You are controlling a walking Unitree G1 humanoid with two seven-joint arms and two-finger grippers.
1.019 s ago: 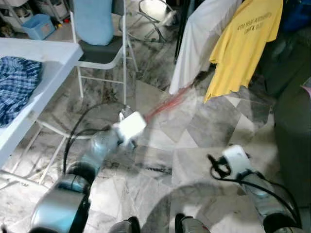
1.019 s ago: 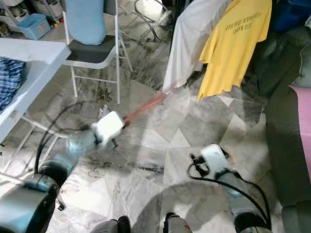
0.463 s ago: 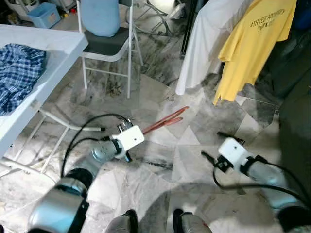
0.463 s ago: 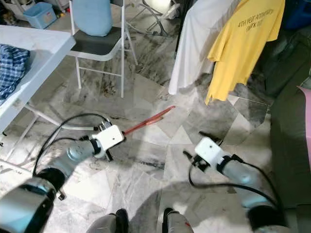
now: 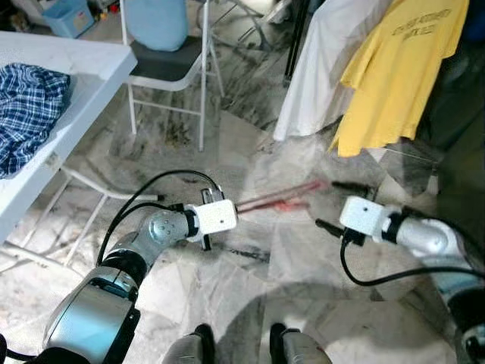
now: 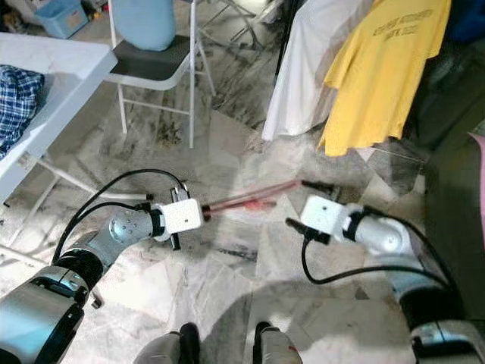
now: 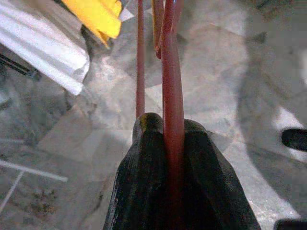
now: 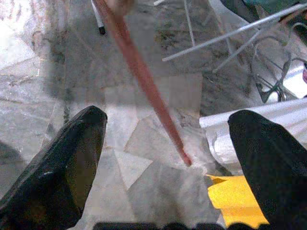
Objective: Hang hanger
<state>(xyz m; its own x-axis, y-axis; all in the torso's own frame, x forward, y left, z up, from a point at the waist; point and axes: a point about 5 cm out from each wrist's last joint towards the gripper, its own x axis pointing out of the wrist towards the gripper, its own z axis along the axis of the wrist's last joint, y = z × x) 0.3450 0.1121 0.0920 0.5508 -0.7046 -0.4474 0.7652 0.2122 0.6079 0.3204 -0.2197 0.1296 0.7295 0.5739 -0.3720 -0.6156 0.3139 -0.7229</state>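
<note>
Red hanger (image 5: 276, 199), thin and plastic-looking, motion-blurred in the head views. Held out roughly level above the marble floor, edge-on and so seen as two or three slim red bars running close together. Near end pinched between the two black fingers (image 7: 144, 191) of the left gripper (image 7: 168, 139); far end reaching toward the open right gripper. In the right wrist view, one red bar (image 8: 139, 79) crossing the gap between that gripper's spread fingers, touching neither
</note>
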